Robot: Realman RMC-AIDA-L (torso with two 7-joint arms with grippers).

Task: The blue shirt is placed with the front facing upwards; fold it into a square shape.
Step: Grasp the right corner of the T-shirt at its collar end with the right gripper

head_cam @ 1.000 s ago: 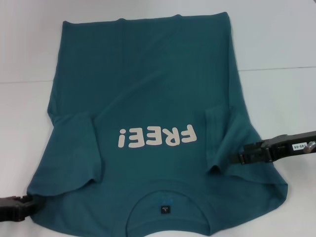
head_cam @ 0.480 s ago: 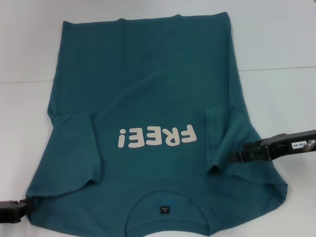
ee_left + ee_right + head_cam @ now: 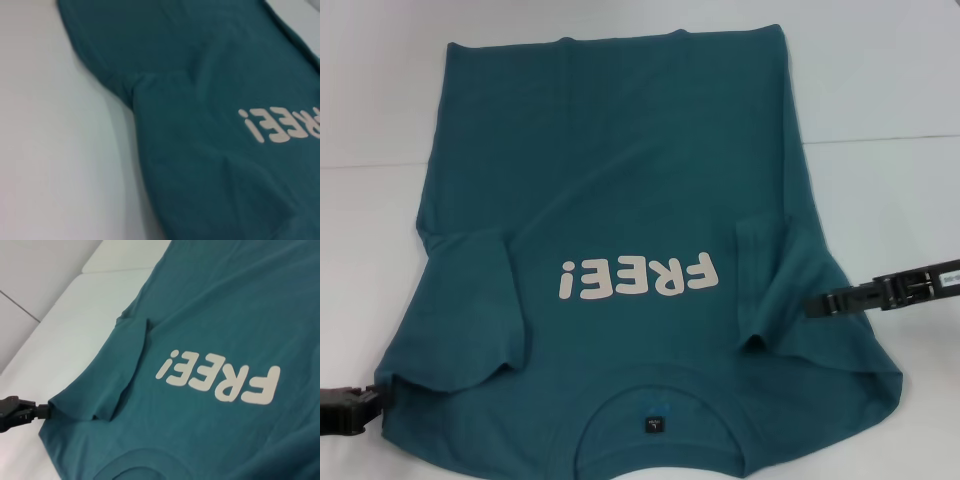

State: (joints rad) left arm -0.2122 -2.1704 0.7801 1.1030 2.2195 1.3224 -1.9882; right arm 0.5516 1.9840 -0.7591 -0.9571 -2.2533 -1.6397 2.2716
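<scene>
The big teal-blue cotton T-shirt (image 3: 620,260) lies print-up across the middle of the white tabletop (image 3: 890,80), its round neck at the near edge and its hem toward the far edge. Both short sleeves are folded in over the body (the off-white "FREE!" print (image 3: 638,277) sits between them). Left gripper (image 3: 365,408) is low at the near left corner, tips right at the shirt's shoulder edge; its jaws are nearly shut, most likely pinching the cloth. Right gripper (image 3: 812,307) lies over the right sleeve fold; whether its jaws are apart or together, I cannot tell. This looks like the sleeve stage wrapping up. Next comes a lengthwise fold, which needs both grippers pinching matching corners together.
</scene>
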